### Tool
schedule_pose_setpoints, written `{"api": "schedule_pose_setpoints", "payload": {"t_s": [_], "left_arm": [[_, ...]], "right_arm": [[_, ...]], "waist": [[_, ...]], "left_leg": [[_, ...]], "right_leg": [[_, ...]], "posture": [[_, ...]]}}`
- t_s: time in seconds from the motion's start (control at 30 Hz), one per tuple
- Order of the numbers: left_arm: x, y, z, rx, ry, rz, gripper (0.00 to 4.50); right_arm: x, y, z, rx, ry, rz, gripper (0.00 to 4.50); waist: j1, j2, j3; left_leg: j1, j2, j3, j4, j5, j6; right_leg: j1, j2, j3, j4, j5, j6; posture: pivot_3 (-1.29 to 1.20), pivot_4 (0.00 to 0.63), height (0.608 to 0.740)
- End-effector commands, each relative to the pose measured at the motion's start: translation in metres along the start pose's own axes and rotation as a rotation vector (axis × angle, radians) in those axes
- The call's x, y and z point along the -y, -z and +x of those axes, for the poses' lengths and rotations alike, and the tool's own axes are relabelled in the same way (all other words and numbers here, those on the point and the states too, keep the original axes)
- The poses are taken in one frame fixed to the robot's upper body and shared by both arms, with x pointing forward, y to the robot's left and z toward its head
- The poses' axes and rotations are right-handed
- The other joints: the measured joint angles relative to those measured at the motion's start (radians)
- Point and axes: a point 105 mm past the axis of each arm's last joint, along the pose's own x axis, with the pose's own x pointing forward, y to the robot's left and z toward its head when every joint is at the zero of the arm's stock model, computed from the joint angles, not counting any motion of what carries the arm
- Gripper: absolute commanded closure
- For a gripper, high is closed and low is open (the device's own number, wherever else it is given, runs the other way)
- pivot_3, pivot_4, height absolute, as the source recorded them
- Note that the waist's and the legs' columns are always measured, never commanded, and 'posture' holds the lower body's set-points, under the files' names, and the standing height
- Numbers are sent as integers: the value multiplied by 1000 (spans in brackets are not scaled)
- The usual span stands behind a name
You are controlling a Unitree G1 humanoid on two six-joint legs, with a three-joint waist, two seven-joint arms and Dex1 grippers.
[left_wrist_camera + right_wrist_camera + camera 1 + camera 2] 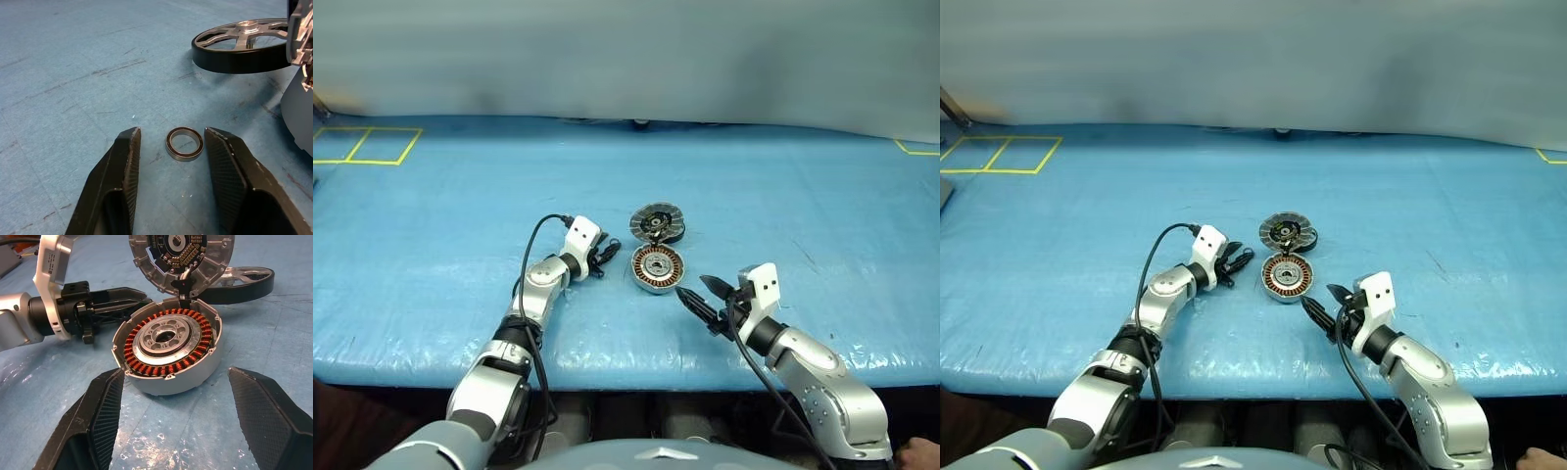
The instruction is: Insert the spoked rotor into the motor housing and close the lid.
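The motor housing (168, 350), a silver casing with copper windings, lies on the blue table (460, 215). Its lid (181, 254) stands open at the far edge, its dark segmented inner face showing. The spoked rotor (242, 44) lies flat just past the lid. My left gripper (604, 257) rests low on the table beside the housing. It is open, its fingers (124, 161) either side of a tiny black ring (184, 143), one finger almost touching it. My right gripper (697, 298) is open in front of the housing, the gap between its fingers (105, 406) narrower than the casing.
Yellow tape marks lie at the table's far left (367, 145) and far right (915, 149). A grey wall (626, 59) runs behind the table. The table's front edge (626, 367) lies close under my arms.
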Motion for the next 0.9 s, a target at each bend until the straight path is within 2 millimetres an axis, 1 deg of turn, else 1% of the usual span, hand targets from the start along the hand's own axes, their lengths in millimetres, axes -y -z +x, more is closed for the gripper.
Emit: {"api": "schedule_pose_setpoints", "payload": {"t_s": [0.03, 0.27, 0.37, 0.47, 0.6, 0.67, 0.73, 0.8, 0.87, 0.9], "left_arm": [[-3, 19, -5, -68, -40, -23, 3880], [-8, 21, -10, -60, -71, -29, 3880], [-4, 19, -11, -41, -50, -37, 3880], [-4, 17, -12, -28, -60, -26, 3880], [-4, 2, -18, 60, -54, -13, 3880], [3, -17, -26, 188, 12, -33, 3880], [10, -36, -37, 313, 96, -104, 3880], [14, -44, -44, 354, 160, -116, 3880], [18, -47, -51, 355, 220, -90, 3880], [18, -47, -54, 349, 245, -76, 3880]], "right_arm": [[-2, -10, 2, 47, -12, -14, 971], [-2, -9, 2, 43, -11, -16, 971], [-2, -8, 3, 39, -14, -16, 971], [-3, -7, 4, 34, -18, -18, 971], [-4, -8, 3, 41, -22, -24, 971], [-3, -7, 1, 34, -26, -63, 971], [-4, -6, -2, 33, -38, -95, 971], [-4, -4, -3, 29, -51, -116, 971], [-5, -1, -5, 16, -67, -133, 971], [-5, 1, -5, 6, -75, -142, 971]], "waist": [[0, 0, 0], [-3, 0, 0], [-5, 0, 0], [-9, 0, 0], [-13, 0, 0], [-14, 0, 0], [-12, 0, 1], [-9, 0, 2], [-4, 0, 2], [-3, 0, 2]], "left_leg": [[0, 0, 0, 0, 0, 0], [0, 0, 0, 0, 0, 0], [0, 0, 0, 0, 0, 0], [-1, 0, 0, -1, 0, 0], [-3, 0, 0, -2, 0, 0], [-4, 0, 0, -2, 0, 0], [-5, 0, 0, -2, 0, 0], [-6, 0, 0, -2, 0, 0], [-7, 0, 0, -1, 0, 0], [-6, 0, 0, -1, 0, 0]], "right_leg": [[0, 0, 0, 0, 0, 0], [0, 0, 0, 0, 0, 0], [0, 0, 0, 0, 0, 0], [0, 0, 0, 0, 0, 0], [-3, 0, 1, 0, 0, -1], [-3, 0, 1, 0, 0, -1], [-4, 0, 1, -1, 0, -2], [-5, -1, 1, -1, -1, -2], [-5, -1, 0, -1, -1, -2], [-5, -1, 0, -1, -3, -5]], "posture": [[0, 150, 740], [0, 150, 740], [0, 150, 740], [0, 150, 740], [0, 150, 740], [0, 150, 740], [0, 150, 740], [0, 150, 740], [0, 150, 740], [0, 150, 740]]}}
